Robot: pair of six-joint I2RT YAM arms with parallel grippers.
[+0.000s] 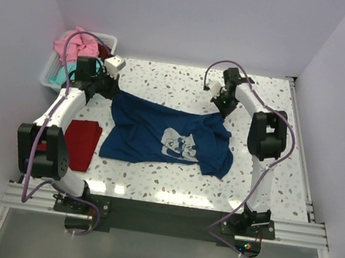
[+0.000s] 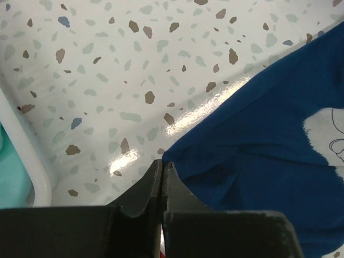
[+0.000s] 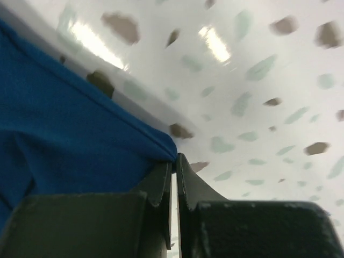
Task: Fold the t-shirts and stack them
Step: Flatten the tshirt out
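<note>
My left gripper [image 2: 163, 167] is clenched on the very tip of the far left corner of the navy blue cloth t-shirt [image 1: 159, 133]. My right gripper [image 3: 174, 161] is clamped the same way on the far right corner, where only a thin hem edge reaches between the jaws. The shirt lies print-up in the middle of the speckled white terrazzo table [image 1: 267, 180]. Its far edge is stretched between my two hands, and its near right side is bunched and rumpled.

A folded dark red cloth t-shirt [image 1: 82, 144] lies at the table's left edge, just beside the navy one. A pink cloth t-shirt [image 1: 75, 44] and a teal cloth t-shirt [image 1: 60, 75] wait in the white plastic basket [image 1: 44, 78] at the far left corner.

My worry is the grip. Both pinches catch so little fabric that, if I pull the corners apart or lift fast, I judge one could slip free and the edge would sag. If I fold toward myself without smoothing the bunched side, those wrinkles would get trapped in the fold. My left hand works close to the basket wall, so a wide swing there could knock it.
</note>
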